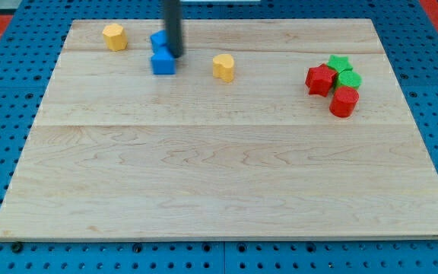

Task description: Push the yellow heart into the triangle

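Yellow heart (223, 67) sits to the right of my tip (175, 55).

Blocks on worktop (226, 190), by colour: two yellow (114, 36) (223, 67), two blue (163, 62) (158, 39), two red (320, 79) (344, 101), two green (339, 62) (349, 78). Eight total.

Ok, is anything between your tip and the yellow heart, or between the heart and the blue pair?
Nothing lies between my tip and the yellow heart to the view's right. On the heart's way to the blue pair only my tip stands, beside the lower blue block and the upper blue block, which the rod partly hides.
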Robot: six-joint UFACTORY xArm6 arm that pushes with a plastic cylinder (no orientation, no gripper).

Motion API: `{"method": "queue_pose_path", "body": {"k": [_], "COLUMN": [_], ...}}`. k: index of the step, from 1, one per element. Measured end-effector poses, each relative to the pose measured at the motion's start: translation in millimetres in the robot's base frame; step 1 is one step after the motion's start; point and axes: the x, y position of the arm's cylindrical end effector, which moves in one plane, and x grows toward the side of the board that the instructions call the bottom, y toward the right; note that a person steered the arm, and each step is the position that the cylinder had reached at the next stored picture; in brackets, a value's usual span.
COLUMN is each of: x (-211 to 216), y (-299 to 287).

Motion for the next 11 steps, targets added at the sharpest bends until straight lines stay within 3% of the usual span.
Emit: {"method": "queue_pose_path", "body": {"k": [1, 2, 3, 4, 5, 6, 7, 8, 10, 11], "x": [0, 5, -19, -20, 31, 41, 10, 12, 32, 67], "y": [-7, 40, 48, 129, 188, 129, 49, -5, 77, 91]}}
